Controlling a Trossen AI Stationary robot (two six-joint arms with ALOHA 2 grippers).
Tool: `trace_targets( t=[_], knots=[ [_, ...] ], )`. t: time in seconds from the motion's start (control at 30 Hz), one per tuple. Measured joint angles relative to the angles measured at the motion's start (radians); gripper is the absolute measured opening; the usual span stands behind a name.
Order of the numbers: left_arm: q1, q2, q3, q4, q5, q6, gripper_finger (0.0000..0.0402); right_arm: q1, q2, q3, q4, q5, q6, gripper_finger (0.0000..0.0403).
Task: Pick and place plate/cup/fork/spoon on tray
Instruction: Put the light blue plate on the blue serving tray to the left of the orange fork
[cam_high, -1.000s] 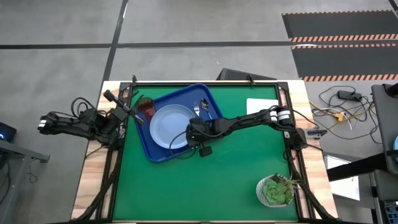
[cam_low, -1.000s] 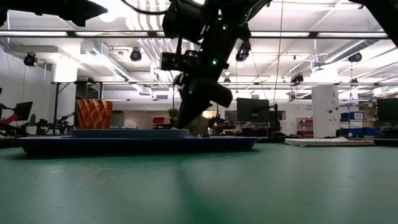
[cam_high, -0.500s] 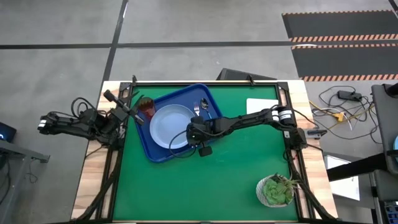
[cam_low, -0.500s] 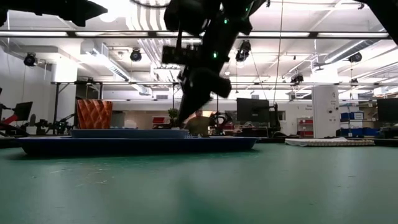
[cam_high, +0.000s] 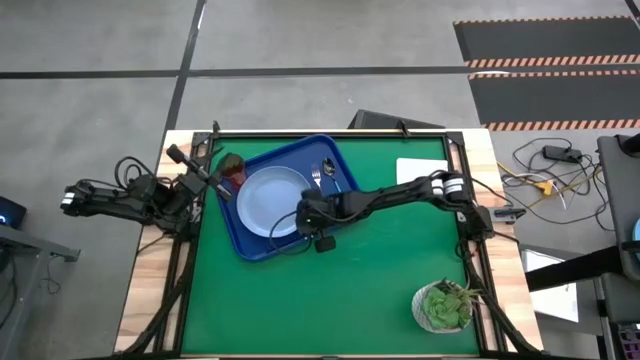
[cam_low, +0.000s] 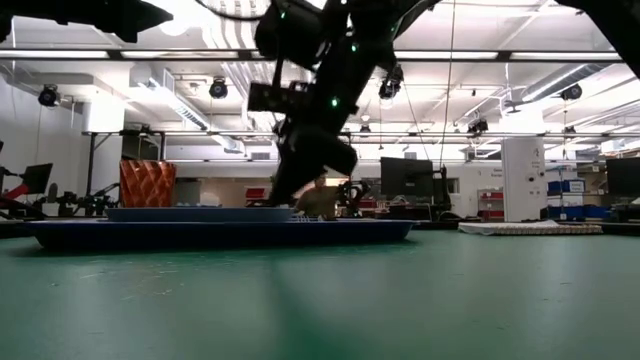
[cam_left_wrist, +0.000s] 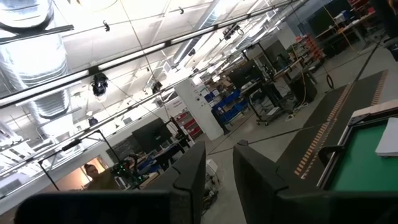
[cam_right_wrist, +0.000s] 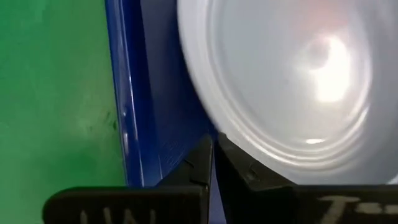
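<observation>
Tray (cam_high: 330, 152): dark blue, set askew at the table's 11 o'clock corner, on the green surface (cam_high: 380, 270).

Plate (cam_high: 268, 201): light blue, flat in the tray and filling its middle; the cup is at its 10 o'clock, the cutlery at its 2 o'clock.

Cup (cam_high: 235, 174): red-brown, upright in the tray's corner just beside the plate.

Fork (cam_high: 316, 177) and spoon (cam_high: 328, 169): side by side in the tray, near its 1 o'clock end; handles too small to tell apart from above.

Right gripper (cam_high: 299, 212): reaching in from 3 o'clock, low at the plate's 4 o'clock edge. In the wrist view the fingers (cam_right_wrist: 202, 162) are pressed together with nothing between them, tips at the plate's rim over the tray floor.

Left gripper (cam_high: 207, 178): parked at the table's 9 o'clock edge, outside the tray, aimed up into the room; fingers (cam_left_wrist: 193, 171) stand slightly apart, holding nothing.

Potted plant (cam_high: 444, 305): at 5 o'clock, well apart.

White block (cam_high: 412, 169): at 2 o'clock.
</observation>
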Motion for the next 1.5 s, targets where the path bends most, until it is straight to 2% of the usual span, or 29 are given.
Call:
trace_targets(
  t=[0.13, 0.3, 0.43, 0.57, 0.67, 1.03, 1.3, 1.5],
  knots=[
    [0.000, 0.000, 0.000, 0.000, 0.000, 0.000, 0.0063, 0.000, -0.013, 0.024, 0.070, 0.000, -0.002, 0.0009],
    [0.000, 0.000, 0.000, 0.000, 0.000, 0.000, 0.0063, -0.025, 0.016, 0.029, 0.339, -0.012, 0.031, 0.0009],
    [0.000, -0.001, 0.000, 0.001, 0.000, 0.000, 0.0063, -0.052, 0.077, 0.049, 0.471, -0.088, 0.051, 0.0009],
    [0.000, -0.001, 0.000, 0.003, 0.000, 0.000, 0.0063, -0.055, 0.126, 0.123, 0.423, -0.119, 0.080, 0.0009],
    [0.000, -0.001, 0.000, 0.003, 0.000, 0.000, 0.0063, -0.056, 0.158, 0.167, 0.328, -0.161, 0.079, 0.0009],
    [0.000, -0.001, 0.000, 0.002, 0.000, 0.000, 0.0063, -0.042, 0.224, 0.310, -0.007, -0.193, 0.078, 0.0009],
    [0.000, -0.001, 0.000, 0.001, 0.000, 0.000, 0.0063, -0.037, 0.218, 0.372, -0.053, -0.192, 0.070, 0.0009],
    [0.000, -0.001, 0.000, 0.001, 0.000, 0.000, 0.0063, -0.037, 0.233, 0.360, 0.007, -0.192, 0.077, 0.0009]
  ],
)
